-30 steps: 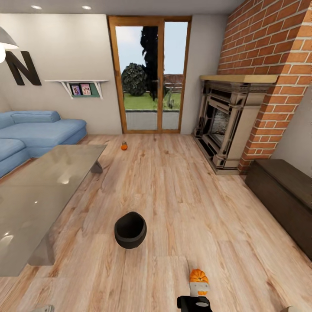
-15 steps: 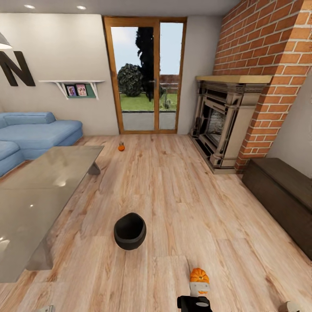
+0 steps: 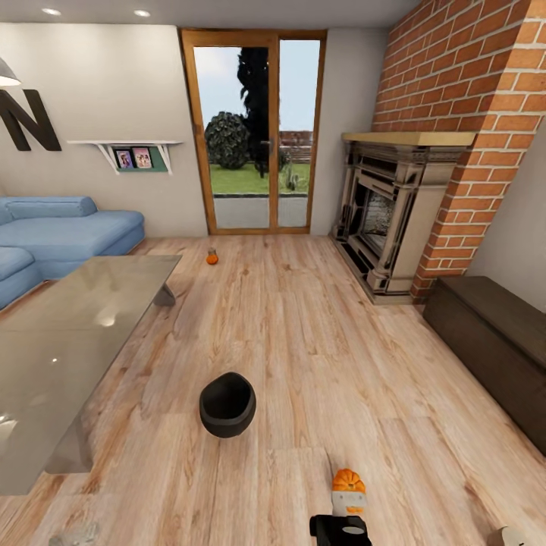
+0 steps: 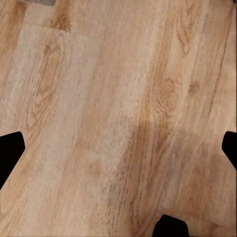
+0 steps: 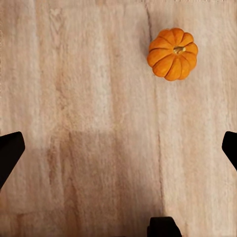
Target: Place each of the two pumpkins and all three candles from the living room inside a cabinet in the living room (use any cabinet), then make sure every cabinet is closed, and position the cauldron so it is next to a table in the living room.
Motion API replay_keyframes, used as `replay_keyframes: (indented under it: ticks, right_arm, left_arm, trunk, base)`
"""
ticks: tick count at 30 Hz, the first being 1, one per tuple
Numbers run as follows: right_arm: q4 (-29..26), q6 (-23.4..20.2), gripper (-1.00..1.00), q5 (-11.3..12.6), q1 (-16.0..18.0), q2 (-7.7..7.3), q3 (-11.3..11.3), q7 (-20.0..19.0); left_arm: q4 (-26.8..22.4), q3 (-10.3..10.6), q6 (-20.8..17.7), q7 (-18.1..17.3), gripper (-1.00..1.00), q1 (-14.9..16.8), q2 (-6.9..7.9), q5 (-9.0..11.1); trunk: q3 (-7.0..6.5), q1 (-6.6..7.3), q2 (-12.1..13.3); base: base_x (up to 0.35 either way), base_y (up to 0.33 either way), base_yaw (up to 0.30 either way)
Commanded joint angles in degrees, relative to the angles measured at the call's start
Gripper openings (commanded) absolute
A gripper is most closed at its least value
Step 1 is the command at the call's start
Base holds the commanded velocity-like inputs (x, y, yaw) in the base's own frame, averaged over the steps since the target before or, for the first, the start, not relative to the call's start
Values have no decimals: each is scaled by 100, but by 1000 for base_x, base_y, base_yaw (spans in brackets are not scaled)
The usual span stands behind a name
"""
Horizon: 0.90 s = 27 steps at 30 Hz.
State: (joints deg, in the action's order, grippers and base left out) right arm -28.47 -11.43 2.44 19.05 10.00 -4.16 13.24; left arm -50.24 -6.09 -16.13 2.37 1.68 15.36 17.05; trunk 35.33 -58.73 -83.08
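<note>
On the plank floor (image 3: 318, 356), the near pumpkin (image 3: 348, 480) sits at six o'clock in the head view, the far pumpkin (image 3: 212, 258) at eleven by the glazed door (image 3: 254, 133). Black cauldron (image 3: 227, 403) stands beside the grey coffee table (image 3: 68, 334). Dark cabinet (image 3: 493, 341) sits closed at three o'clock. Both wrist views show fingers spread wide, the right gripper (image 5: 118, 148) and left gripper (image 4: 118, 148) alike holding nothing.

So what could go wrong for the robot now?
The near pumpkin lies loose on the wooden floor, off to one side of the right gripper's open fingers, so a reach might nudge it and roll it away. The cauldron sits in the open floor; the robot could bump it when driving to the far pumpkin.
</note>
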Motion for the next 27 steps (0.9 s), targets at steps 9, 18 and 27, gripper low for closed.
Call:
replay_keyframes:
  ticks: [9,18,27]
  right_arm:
    - [-1526,-1314,100,30,72,0,-47,20]
    - [-2479,-2638,100,683,252,0,-60,246]
    - [-2411,-2922,100,827,423,0,-87,376]
  left_arm:
    - [-1792,2,-2136,59,100,432,-252,22]
    - [-1725,2,-2316,546,100,685,-791,-63]
    - [-1991,3,-2370,641,100,694,-883,-70]
  trunk:
    - [0,0,0]
    - [0,0,0]
    - [0,0,0]
  base:
    - [0,0,0]
    - [0,0,0]
    - [0,21,0]
